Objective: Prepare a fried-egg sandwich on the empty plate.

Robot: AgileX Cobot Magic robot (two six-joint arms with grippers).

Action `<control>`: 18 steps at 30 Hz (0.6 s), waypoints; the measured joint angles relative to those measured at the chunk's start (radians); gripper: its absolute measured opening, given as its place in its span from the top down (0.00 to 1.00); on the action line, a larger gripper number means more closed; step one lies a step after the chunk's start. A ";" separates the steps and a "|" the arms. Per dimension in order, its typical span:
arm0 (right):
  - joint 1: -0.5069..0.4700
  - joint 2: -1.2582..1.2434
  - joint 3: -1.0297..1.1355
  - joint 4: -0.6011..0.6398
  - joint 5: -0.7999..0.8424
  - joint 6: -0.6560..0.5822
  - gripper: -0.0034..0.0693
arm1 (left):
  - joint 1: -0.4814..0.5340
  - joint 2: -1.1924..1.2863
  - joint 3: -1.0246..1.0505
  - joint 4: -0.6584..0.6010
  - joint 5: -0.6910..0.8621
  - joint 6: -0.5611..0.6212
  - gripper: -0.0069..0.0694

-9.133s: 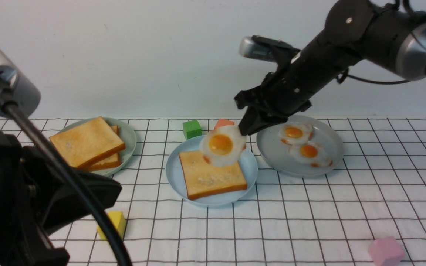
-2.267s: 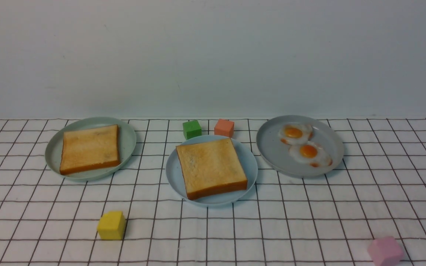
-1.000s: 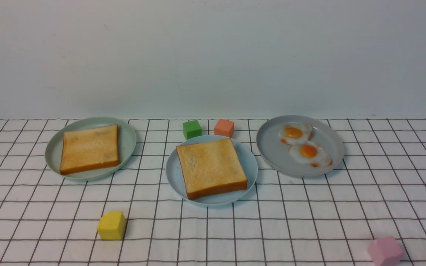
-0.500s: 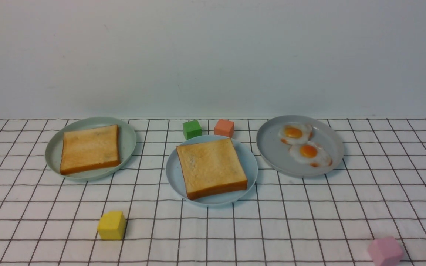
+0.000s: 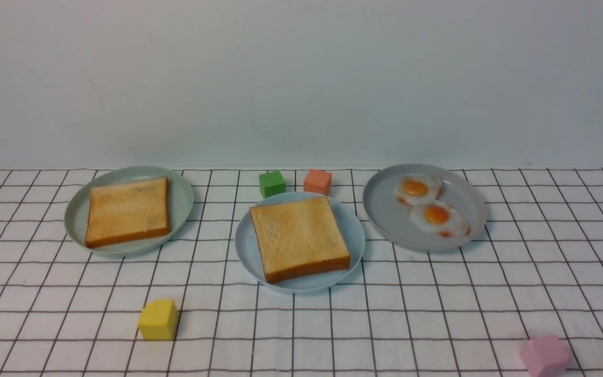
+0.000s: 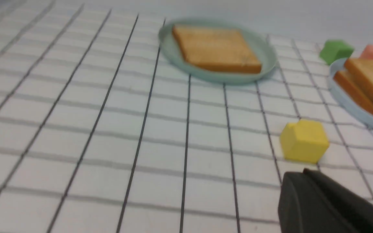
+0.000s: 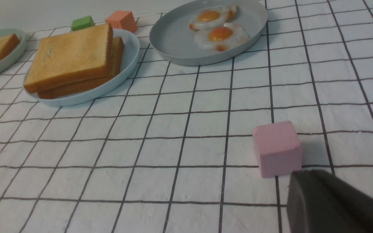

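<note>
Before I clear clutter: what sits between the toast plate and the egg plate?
The light blue plate holding the sandwich, seen in the front view.

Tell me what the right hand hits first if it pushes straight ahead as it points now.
Probably the pink cube: it sits directly ahead of the right hand's dark tip in the wrist view. Depth there is uncertain, so the hand's height above the cloth is unclear.

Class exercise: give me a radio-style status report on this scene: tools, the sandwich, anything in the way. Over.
Both tools out of front view; open or shut unclear. Fried-egg sandwich stacked on the plate, egg hidden between slices. Nothing crowding the plate; green cube and orange cube sit behind it. Over.
</note>
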 joint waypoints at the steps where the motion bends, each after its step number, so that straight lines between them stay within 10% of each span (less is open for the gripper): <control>1: 0.000 0.000 0.000 0.000 0.000 0.000 0.93 | 0.005 0.000 0.003 -0.002 0.009 -0.012 0.93; 18: 0.000 0.000 0.000 0.000 0.000 0.000 0.90 | 0.006 0.000 0.004 -0.007 0.010 -0.040 0.93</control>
